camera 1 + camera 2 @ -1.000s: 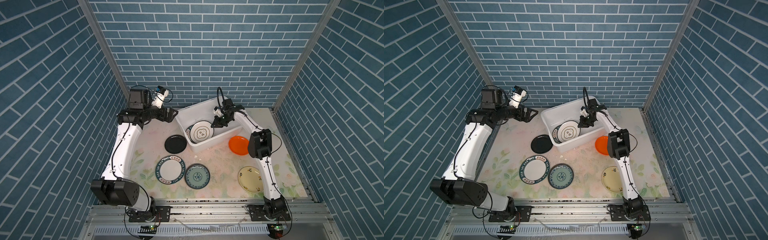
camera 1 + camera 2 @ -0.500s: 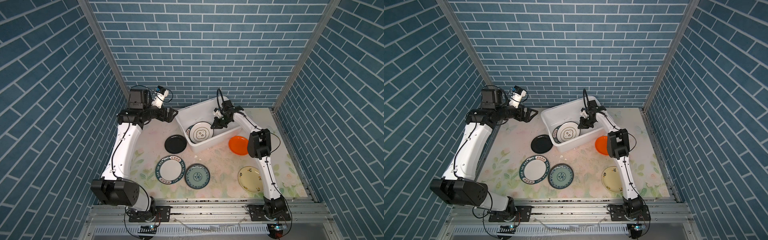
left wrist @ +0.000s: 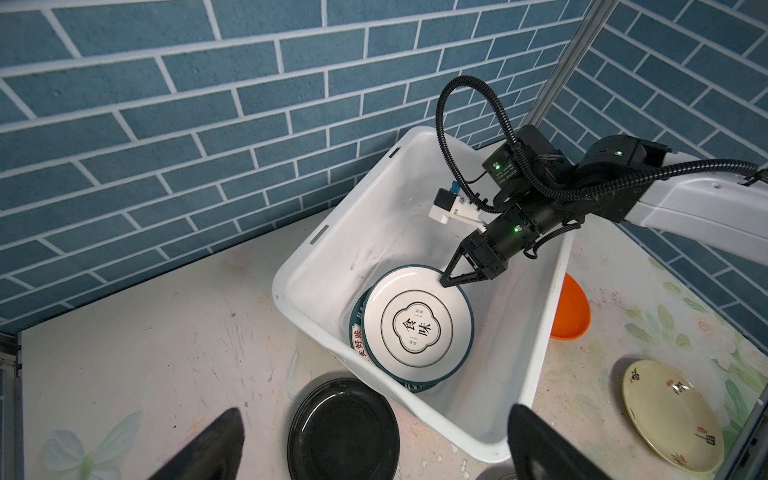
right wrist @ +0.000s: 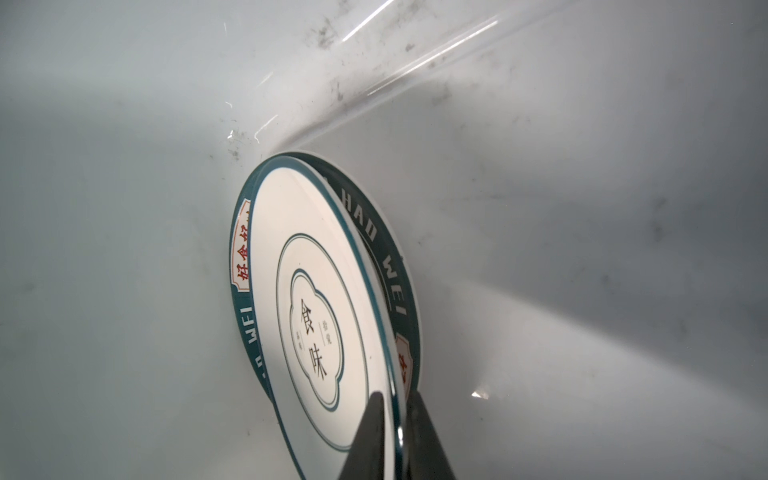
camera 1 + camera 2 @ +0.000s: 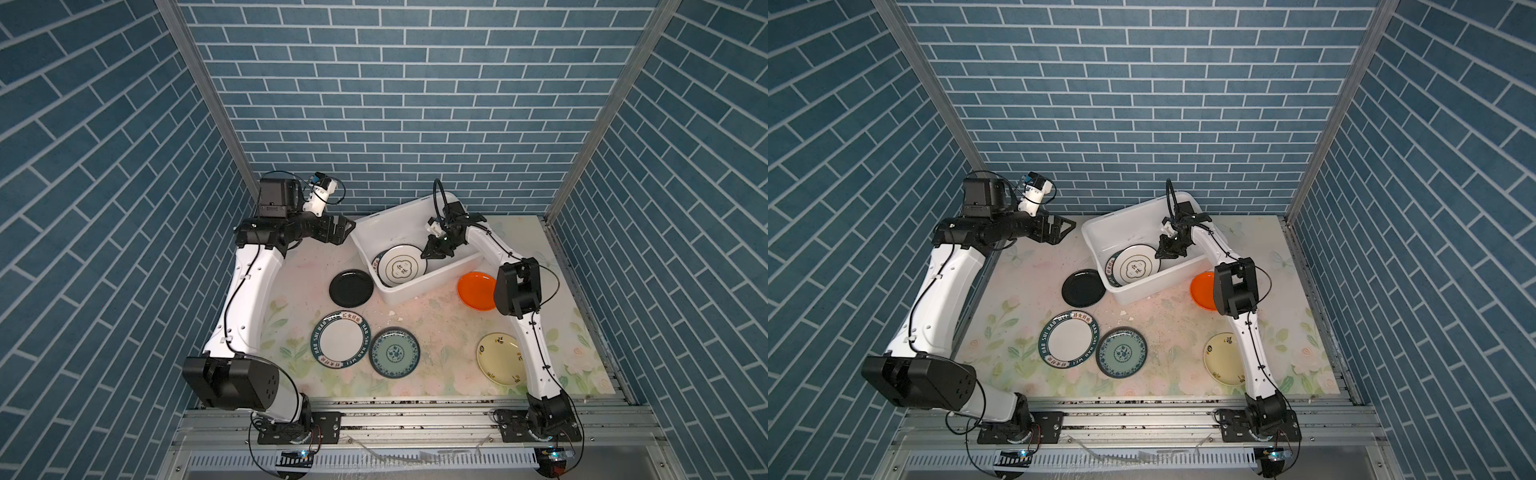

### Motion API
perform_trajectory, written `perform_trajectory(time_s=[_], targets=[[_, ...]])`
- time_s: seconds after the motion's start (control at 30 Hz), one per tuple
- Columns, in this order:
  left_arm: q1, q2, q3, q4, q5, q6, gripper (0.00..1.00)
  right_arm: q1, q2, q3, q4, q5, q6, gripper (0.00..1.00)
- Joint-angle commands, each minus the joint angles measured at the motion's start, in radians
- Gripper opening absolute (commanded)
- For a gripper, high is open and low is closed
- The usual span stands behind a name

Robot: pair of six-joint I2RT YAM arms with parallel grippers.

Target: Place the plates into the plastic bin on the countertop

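The white plastic bin (image 5: 388, 214) stands at the back of the flowered countertop (image 5: 436, 332). A white plate with a quatrefoil emblem (image 5: 401, 268) (image 3: 417, 324) lies inside it, on top of a plate with a dark lettered rim (image 4: 386, 257). My right gripper (image 5: 428, 254) (image 4: 395, 397) reaches into the bin and is shut on the emblem plate's rim, one finger on each face. My left gripper (image 5: 347, 230) (image 3: 376, 411) hovers open and empty beside the bin's left end, above the black plate (image 5: 351, 287).
On the countertop lie a lettered-rim plate (image 5: 340, 340), a teal patterned plate (image 5: 394, 352), an orange plate (image 5: 476, 290) partly behind the right arm, and a cream-yellow plate (image 5: 496, 363). A grey metal rail (image 5: 415, 415) runs along the front. Brick walls close in three sides.
My right gripper has sunk a little lower into the bin with the emblem plate. The left arm has not moved.
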Motion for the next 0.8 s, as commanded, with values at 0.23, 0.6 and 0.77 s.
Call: perform_trajectory(time_s=[0.23,0.6,0.77], targets=[[0.012,0.023,0.001,0.007,0.019,-0.007,1.00,0.004,0.023,0.003,-0.019,0.012,-0.013,0.20],[0.021,0.043,0.015,0.009,0.028,-0.013,1.00,0.005,0.025,0.012,-0.020,0.018,-0.008,0.23],[0.024,0.040,0.012,0.006,0.023,-0.011,1.00,0.005,0.030,0.031,-0.022,0.015,-0.003,0.23]])
